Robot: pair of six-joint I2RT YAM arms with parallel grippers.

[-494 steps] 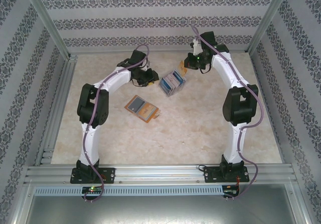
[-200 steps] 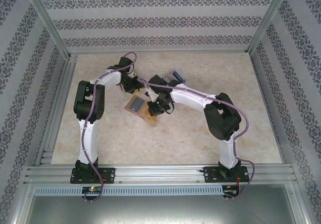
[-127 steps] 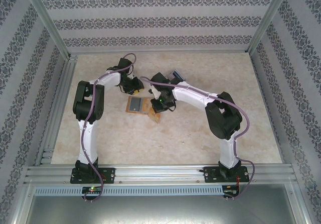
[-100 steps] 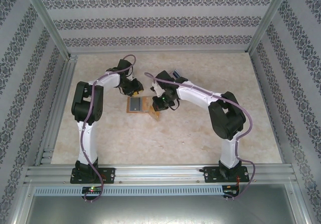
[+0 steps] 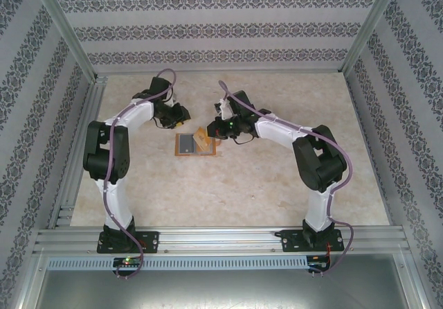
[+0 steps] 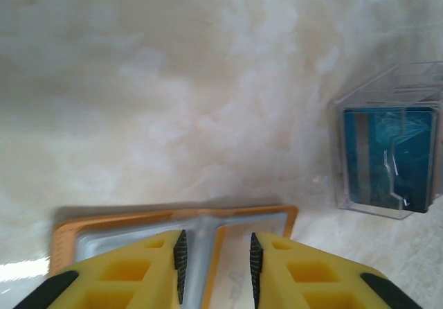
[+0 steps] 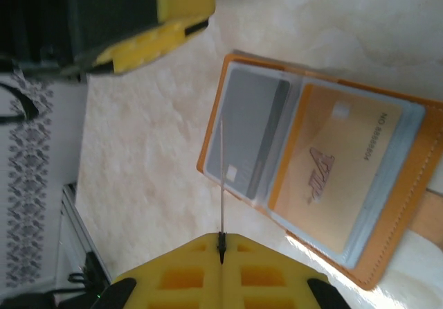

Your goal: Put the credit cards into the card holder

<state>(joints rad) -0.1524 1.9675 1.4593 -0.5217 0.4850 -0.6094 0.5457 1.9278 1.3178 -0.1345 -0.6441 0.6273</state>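
Trouble looked likeliest at the credit card (image 7: 221,184), pinched edge-on in the clenched right gripper (image 7: 221,248) over the open card holder (image 7: 391,219) mid-table. Tilted wrong, it might skid off, since the left gripper (image 6: 217,257), jaws apart by the far edge, gripped nothing.

Top cam: fixed high behind both arm bases, looking down over the whole worktop (image 5: 277,184). Left wrist cam: v. close and low, looking mostly down past the left tool (image 6: 217,253) at the worktop. Right wrist cam: close, looking down past the right tool (image 7: 221,240). All 3 share the open card holder (image 5: 194,145).
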